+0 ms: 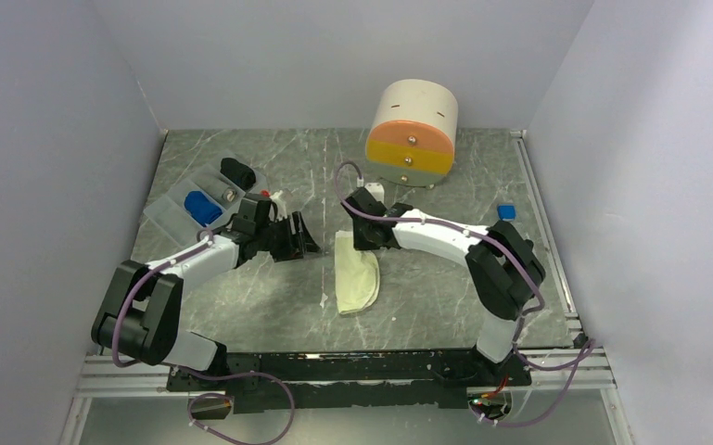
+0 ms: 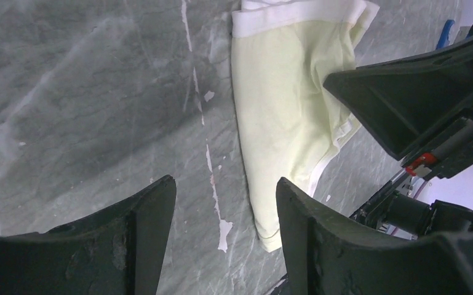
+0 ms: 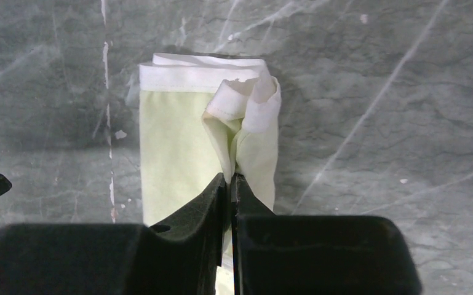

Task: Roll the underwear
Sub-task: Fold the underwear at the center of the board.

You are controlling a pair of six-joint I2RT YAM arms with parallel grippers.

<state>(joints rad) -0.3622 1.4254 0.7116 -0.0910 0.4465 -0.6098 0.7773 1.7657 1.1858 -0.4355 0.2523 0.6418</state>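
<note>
Far left on the table (image 1: 269,306) we see a clear tray (image 1: 162,215) holding the blue underwear (image 1: 203,206) as a tight bundle, which looks rolled already, and a black bundle (image 1: 238,172) just behind it. Next over, the left pincer (image 2: 224,200) hangs partly open with nothing in it, low over bare table just beside the long edge of the cream underwear (image 3: 172,147). That garment lies mid-table, folded into a narrow strip with a white waistband at one end. The right pincer (image 3: 229,181) is clamped on a raised fold of the cream cloth, which is puckered and lifted there. Behind sits a round drawer unit (image 1: 412,132). Far right there is a small blue object (image 1: 506,211) — too small to identify.

We judge the step as tidying the fold on the cream piece; the roll itself is not yet begun. The next move calls for laying that flap flat, then starting the roll from one end, with the left pincer pinning the strip so it doesn't slide.
</note>
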